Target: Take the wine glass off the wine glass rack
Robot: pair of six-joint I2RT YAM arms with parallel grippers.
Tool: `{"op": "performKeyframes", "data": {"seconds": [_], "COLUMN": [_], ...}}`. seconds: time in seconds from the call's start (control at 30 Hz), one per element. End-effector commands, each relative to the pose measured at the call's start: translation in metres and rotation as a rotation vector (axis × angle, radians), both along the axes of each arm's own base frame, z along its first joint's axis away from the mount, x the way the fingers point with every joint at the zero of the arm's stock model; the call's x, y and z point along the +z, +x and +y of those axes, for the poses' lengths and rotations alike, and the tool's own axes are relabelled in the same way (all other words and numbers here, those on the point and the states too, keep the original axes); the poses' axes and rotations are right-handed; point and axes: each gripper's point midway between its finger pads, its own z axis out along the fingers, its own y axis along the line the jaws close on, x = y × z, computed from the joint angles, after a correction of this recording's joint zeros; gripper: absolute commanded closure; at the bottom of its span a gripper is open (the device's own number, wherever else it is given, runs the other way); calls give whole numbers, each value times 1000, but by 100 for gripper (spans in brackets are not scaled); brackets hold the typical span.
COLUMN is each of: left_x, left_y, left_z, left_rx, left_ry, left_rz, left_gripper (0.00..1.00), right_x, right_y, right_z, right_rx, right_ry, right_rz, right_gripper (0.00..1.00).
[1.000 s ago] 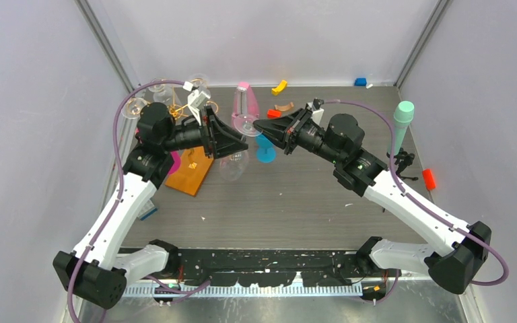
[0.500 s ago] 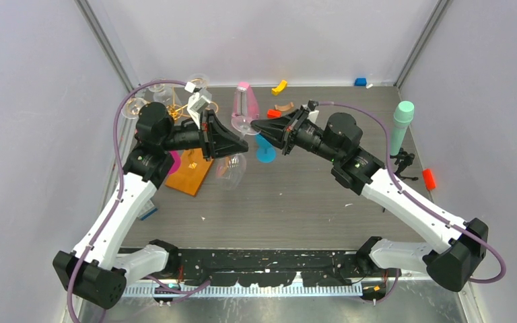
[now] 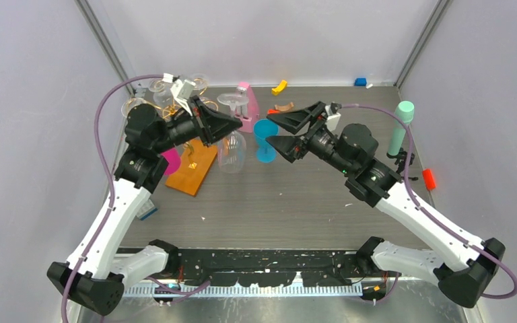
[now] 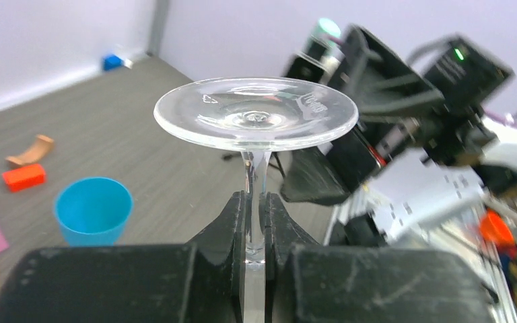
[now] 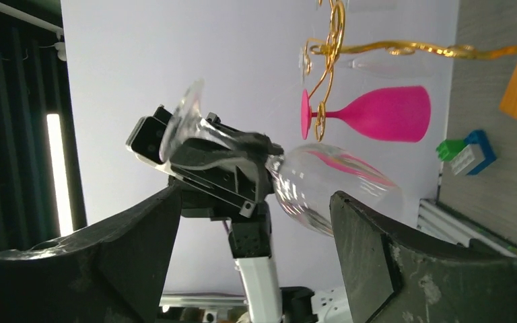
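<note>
My left gripper (image 3: 223,126) is shut on the stem of a clear wine glass (image 3: 231,149). The glass hangs foot up and bowl down above the table, right of the rack. In the left wrist view the stem (image 4: 254,202) sits pinched between both fingers, with the round foot (image 4: 256,121) above them. The wine glass rack (image 3: 169,97) is gold wire on an orange-brown base (image 3: 192,168); a pink glass (image 3: 171,161) and clear glasses still hang on it. My right gripper (image 3: 279,132) stands open and empty, just right of the held glass (image 5: 330,185).
A pink metronome (image 3: 246,108) and a blue cup (image 3: 266,138) stand between the two grippers. A mint cylinder (image 3: 402,124) and a red block (image 3: 429,178) are at the right. Small yellow (image 3: 279,86), orange and blue (image 3: 360,81) pieces lie along the back edge.
The right gripper opened, let go of the glass and drew back to the right. The left gripper closed on the stem and carried the glass up and slightly back-left.
</note>
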Motion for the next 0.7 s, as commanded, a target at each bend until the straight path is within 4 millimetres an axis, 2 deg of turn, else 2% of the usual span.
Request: {"op": "performKeyframes", "data": {"seconds": [0.0, 0.1, 0.2, 0.33, 0.47, 0.67], "left_x": [81, 107, 120, 119, 116, 109], "left_y": [25, 36, 46, 56, 58, 57], "left_z": [32, 49, 66, 80, 90, 95], "left_rx": [293, 410, 514, 585, 616, 616], "left_ry": [-217, -341, -469, -599, -698, -780], "left_rz": [-82, -42, 43, 145, 199, 268], "left_gripper": [100, 100, 100, 100, 100, 100], "right_x": [4, -1, -5, 18, 45, 58], "right_y": [5, 2, -3, -24, -38, -32], "right_z": [-24, -20, -7, 17, 29, 34], "right_rx": [-140, -115, -63, 23, 16, -37], "right_ry": [-91, -130, -113, -18, 36, 77], "right_rz": [-140, -189, -227, -338, -485, -533], "right_gripper": [14, 14, 15, 17, 20, 32]}}
